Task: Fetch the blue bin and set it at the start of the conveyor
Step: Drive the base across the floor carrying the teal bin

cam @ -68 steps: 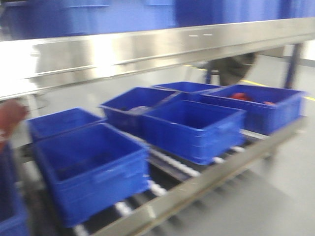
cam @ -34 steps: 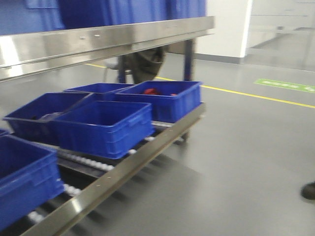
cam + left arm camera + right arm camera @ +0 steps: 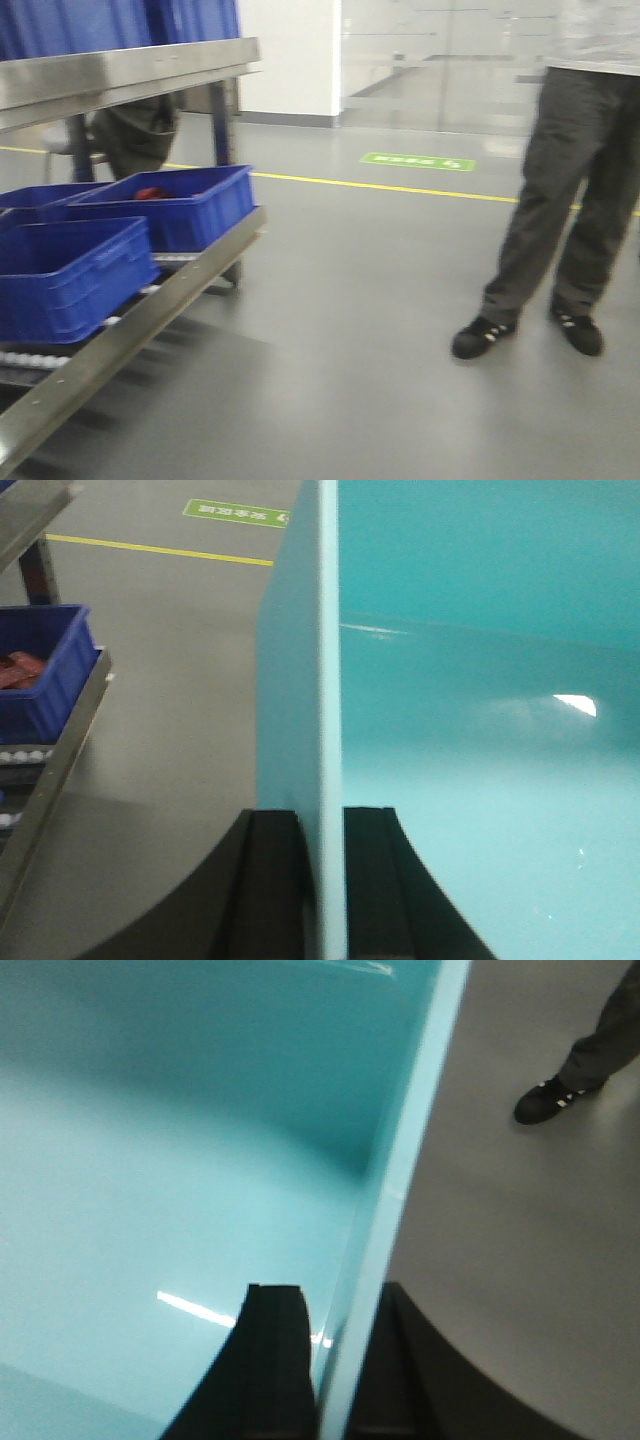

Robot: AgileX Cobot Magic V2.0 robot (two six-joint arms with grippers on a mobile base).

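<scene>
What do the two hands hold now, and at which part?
The blue bin. The left hand clamps its left wall, the right hand its right wall, each across the rim.

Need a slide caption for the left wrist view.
Left gripper shut on the blue bin's wall, held above the floor beside a steel rack.

Dark blue bins (image 3: 70, 280) sit on a steel rack (image 3: 130, 325), a person (image 3: 560, 200) nearby.
</scene>
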